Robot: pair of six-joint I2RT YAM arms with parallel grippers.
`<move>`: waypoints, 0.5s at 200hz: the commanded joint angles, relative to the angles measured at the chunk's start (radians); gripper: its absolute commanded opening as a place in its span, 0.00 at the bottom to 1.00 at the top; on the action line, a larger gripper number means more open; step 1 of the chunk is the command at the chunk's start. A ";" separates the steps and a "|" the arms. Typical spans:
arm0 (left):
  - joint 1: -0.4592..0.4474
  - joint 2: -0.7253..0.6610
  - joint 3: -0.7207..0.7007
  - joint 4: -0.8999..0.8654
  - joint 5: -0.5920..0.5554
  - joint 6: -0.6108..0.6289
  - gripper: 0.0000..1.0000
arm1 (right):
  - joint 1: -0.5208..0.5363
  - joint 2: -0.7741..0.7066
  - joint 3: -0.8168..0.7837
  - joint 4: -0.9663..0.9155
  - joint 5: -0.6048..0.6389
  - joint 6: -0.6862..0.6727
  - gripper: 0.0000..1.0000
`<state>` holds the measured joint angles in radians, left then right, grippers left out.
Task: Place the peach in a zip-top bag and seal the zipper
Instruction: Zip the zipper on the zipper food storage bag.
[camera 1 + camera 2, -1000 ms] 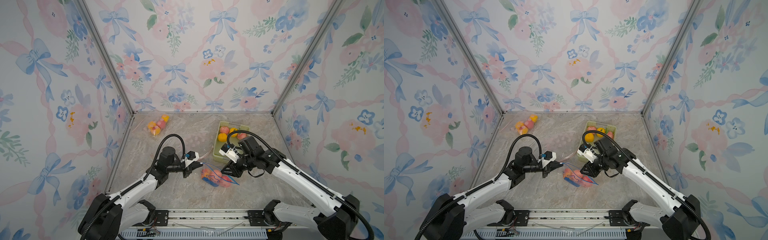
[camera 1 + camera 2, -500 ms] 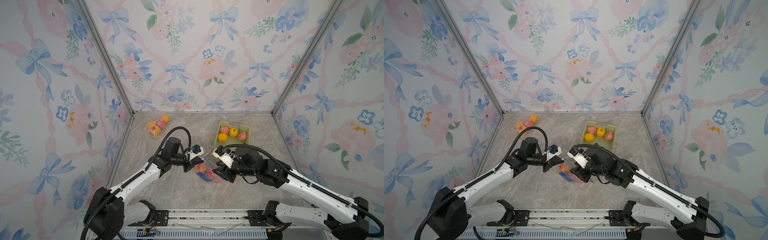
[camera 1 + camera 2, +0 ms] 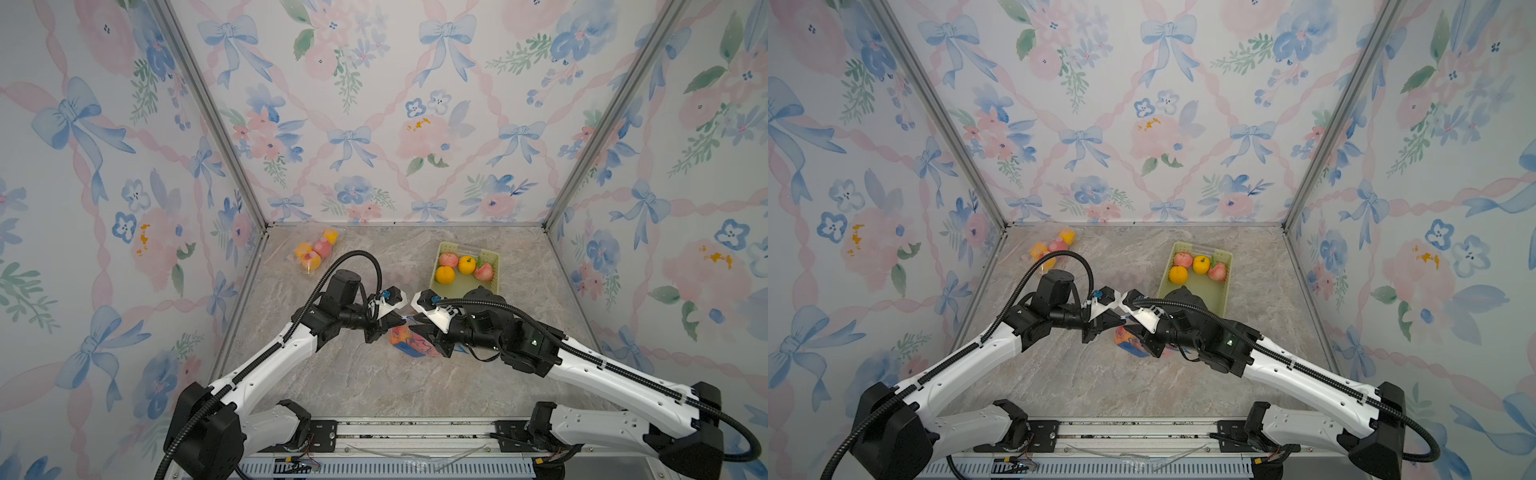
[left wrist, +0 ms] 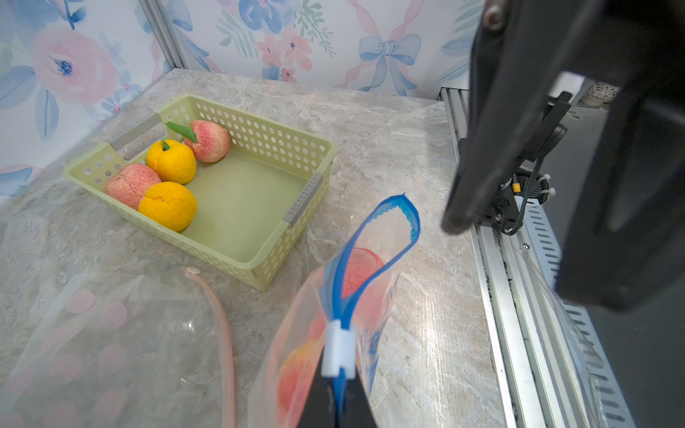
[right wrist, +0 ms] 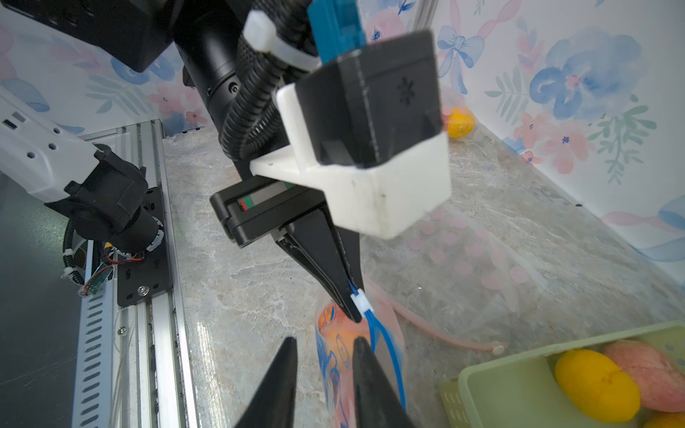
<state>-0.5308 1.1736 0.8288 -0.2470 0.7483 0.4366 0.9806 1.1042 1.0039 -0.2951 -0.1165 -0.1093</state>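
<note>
My left arm [image 3: 266,365] and right arm [image 3: 615,374] wear smooth white shells between matte black joints, and a black ribbed cable [image 3: 357,254] runs along each. A small green light [image 3: 533,342] glows on the right forearm's black housing. A white printed bracket [image 5: 374,196] carries the left wrist's boxy black camera [image 5: 370,100], with a blue plug [image 5: 337,26] and a white zip tie [image 5: 265,31] beside it. My right gripper [image 5: 325,341] has two black wedge-shaped fingers [image 5: 276,385].

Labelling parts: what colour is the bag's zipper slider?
The slider is white; clearest in the left wrist view.
</note>
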 commanded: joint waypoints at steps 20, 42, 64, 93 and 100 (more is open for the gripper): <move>-0.006 -0.028 0.010 -0.022 0.026 0.043 0.00 | -0.095 0.023 -0.029 0.063 -0.194 -0.025 0.32; -0.008 -0.025 0.010 -0.021 0.031 0.045 0.00 | -0.120 0.059 -0.014 0.047 -0.239 -0.036 0.32; -0.010 -0.023 0.009 -0.021 0.034 0.045 0.00 | -0.138 0.093 0.000 0.045 -0.271 -0.040 0.32; -0.011 -0.023 0.009 -0.021 0.040 0.046 0.00 | -0.144 0.134 0.020 0.050 -0.303 -0.043 0.31; -0.011 -0.023 0.009 -0.022 0.040 0.047 0.00 | -0.147 0.143 0.024 0.051 -0.310 -0.043 0.30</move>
<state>-0.5365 1.1656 0.8288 -0.2649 0.7525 0.4511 0.8459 1.2201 0.9894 -0.2638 -0.3664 -0.1394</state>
